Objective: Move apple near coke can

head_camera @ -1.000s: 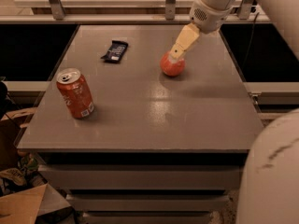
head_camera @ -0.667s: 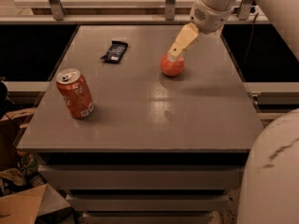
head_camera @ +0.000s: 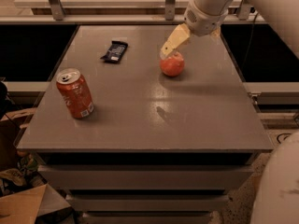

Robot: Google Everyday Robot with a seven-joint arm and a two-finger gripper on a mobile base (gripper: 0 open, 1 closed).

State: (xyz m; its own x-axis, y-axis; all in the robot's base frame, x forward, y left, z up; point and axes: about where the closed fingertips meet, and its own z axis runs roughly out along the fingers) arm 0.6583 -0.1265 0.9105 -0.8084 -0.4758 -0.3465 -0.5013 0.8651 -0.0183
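The red-orange apple point(head_camera: 172, 65) sits on the grey table point(head_camera: 154, 120) at the back, right of the middle. The gripper point(head_camera: 167, 53) comes down from the upper right on the white arm, and its tan tip is at the top left of the apple, above it and not touching it. The apple rests on the table top. The red coke can point(head_camera: 75, 94) with a silver top stands upright near the table's left edge, well to the left and in front of the apple.
A flat dark snack wrapper point(head_camera: 115, 51) lies at the back left of the table. A metal rail runs behind the table. Cardboard and clutter lie on the floor at the lower left. The robot's white body fills the right edge.
The gripper's tip has shifted slightly left over the apple's top. The apple and the can have not moved.
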